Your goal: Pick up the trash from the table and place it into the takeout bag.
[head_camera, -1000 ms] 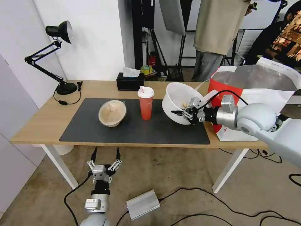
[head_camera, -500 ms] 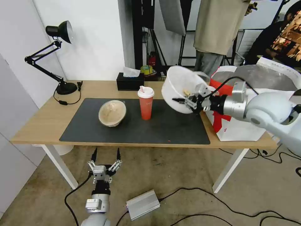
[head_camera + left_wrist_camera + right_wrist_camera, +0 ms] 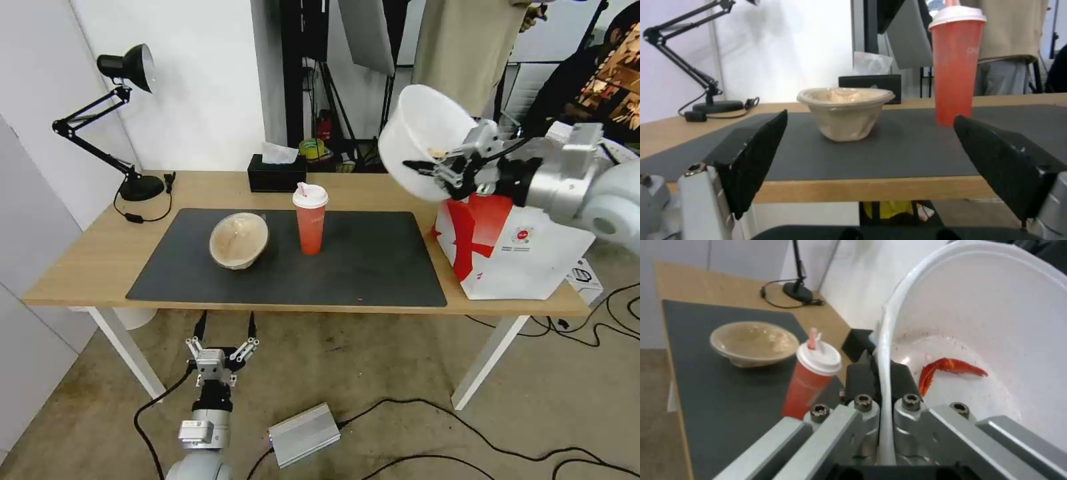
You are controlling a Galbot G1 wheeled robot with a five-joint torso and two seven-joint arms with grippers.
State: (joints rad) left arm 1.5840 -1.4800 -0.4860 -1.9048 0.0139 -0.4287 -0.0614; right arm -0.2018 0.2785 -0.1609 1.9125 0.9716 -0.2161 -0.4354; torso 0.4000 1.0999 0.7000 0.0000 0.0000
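Observation:
My right gripper [image 3: 427, 167] is shut on the rim of the white bowl [image 3: 421, 137], which hangs tilted in the air above the left edge of the red-and-white takeout bag [image 3: 510, 250]. Seen from the right wrist, its fingers [image 3: 867, 373] pinch the bowl's wall [image 3: 996, 313] and a red scrap [image 3: 947, 368] lies inside. The beige bowl [image 3: 239, 240] and the red drink cup [image 3: 310, 220] stand on the dark mat [image 3: 360, 267] of the table [image 3: 87, 260]. Low before the table's front edge, my left gripper [image 3: 223, 340] stands open; the beige bowl [image 3: 844, 111] and cup [image 3: 957, 63] lie ahead of it.
A black desk lamp [image 3: 127, 127] stands at the table's back left and a black tissue box [image 3: 277, 175] at the back edge. A silver box [image 3: 303, 435] and cables lie on the floor. People stand behind the table.
My right gripper has lifted the white bowl up and to the right, from over the mat's right part to above the takeout bag. The left arm has stayed put.

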